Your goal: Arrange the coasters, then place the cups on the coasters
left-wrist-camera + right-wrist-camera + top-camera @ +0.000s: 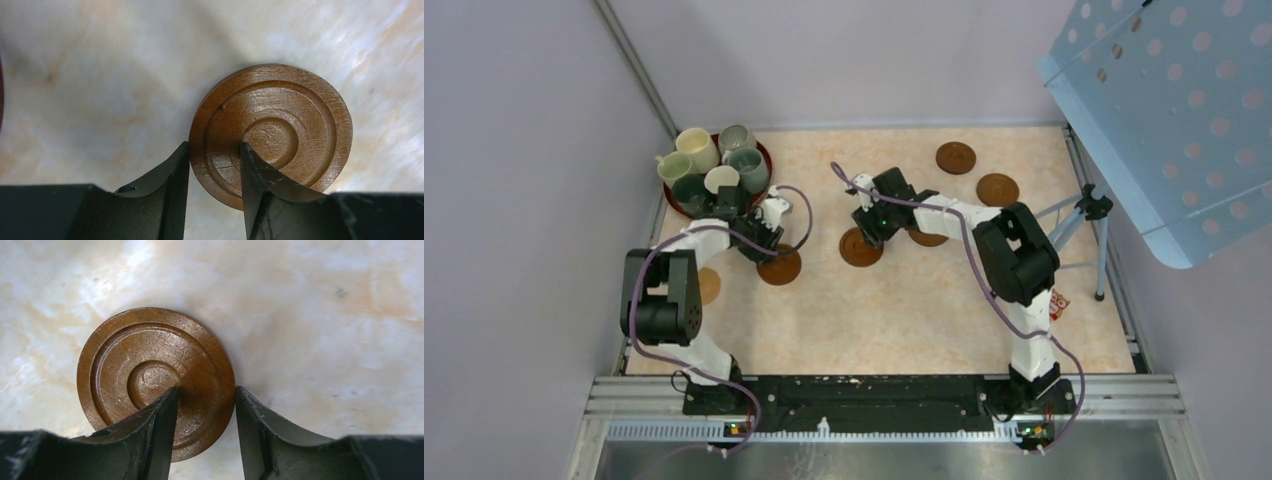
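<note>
1. The left coaster (272, 135) lies flat on the table (100, 75), right of centre in the left wrist view. The right coaster (150, 375) lies flat, left of centre in the right wrist view. From above they sit mid-frame, near each other but apart.
2. The step looks to be taking each disc by its rim to set it in place. To do it well, the outer finger should sit low against the edge and the inner one in a groove. Close fully before lifting, and lift straight up, since a thin disc could pivot out of the grip.
3. The left gripper (215, 145) has its jaws drawn narrow astride the near rim, one finger off the edge and one on the grooved face. I cannot tell whether it has a firm hold.
4. The right gripper (206, 388) mirrors it, equally narrow, and its hold is equally uncertain.
5. Two more coasters (955, 157) lie in the upper right of the top view. The cups (714, 170) crowd the tray (768, 163) at upper left, none on a coaster.
</note>
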You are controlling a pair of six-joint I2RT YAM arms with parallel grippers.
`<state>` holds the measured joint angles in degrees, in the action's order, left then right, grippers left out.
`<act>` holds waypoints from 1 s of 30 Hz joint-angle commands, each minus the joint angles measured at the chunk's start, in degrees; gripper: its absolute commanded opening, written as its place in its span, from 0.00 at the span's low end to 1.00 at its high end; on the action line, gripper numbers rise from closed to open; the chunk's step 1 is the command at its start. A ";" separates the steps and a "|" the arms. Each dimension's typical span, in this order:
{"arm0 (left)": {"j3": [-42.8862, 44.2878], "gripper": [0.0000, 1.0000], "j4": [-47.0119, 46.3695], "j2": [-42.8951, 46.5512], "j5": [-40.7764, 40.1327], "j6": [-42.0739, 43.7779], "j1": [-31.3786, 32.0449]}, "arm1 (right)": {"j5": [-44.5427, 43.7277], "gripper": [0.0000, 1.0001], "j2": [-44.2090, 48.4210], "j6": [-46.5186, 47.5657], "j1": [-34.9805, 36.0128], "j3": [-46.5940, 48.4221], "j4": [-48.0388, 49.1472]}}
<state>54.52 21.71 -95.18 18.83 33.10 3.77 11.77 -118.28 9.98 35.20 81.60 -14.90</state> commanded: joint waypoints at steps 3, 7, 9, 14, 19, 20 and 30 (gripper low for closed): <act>-6.83 0.41 3.02 5.93 0.31 8.60 -6.29 | 4.11 0.44 2.35 -1.78 5.50 -4.47 -5.33; -10.81 0.41 3.82 9.55 2.49 10.60 -6.36 | 5.26 0.43 3.05 -2.75 7.57 -5.82 -5.90; -12.89 0.41 3.87 10.96 2.87 11.27 -6.27 | 5.70 0.43 3.66 -3.13 8.29 -6.60 -5.66; -16.39 0.42 3.49 13.48 3.49 12.03 -6.28 | 6.16 0.43 5.02 -3.48 9.73 -8.63 -4.95; -15.75 0.44 2.89 13.09 3.87 10.26 -6.29 | 7.44 0.43 5.38 -3.95 10.30 -9.32 -4.63; -15.50 0.44 2.71 12.82 3.97 9.84 -6.29 | 7.47 0.43 5.53 -4.00 10.49 -9.45 -4.50; -14.01 0.50 3.53 11.79 3.90 9.59 -6.27 | 8.07 0.44 6.67 -4.00 10.75 -9.62 -4.66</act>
<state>40.77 22.24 -82.00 23.09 42.15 -2.66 18.33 -112.46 6.83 44.84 73.14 -15.53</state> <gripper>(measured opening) 0.485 0.434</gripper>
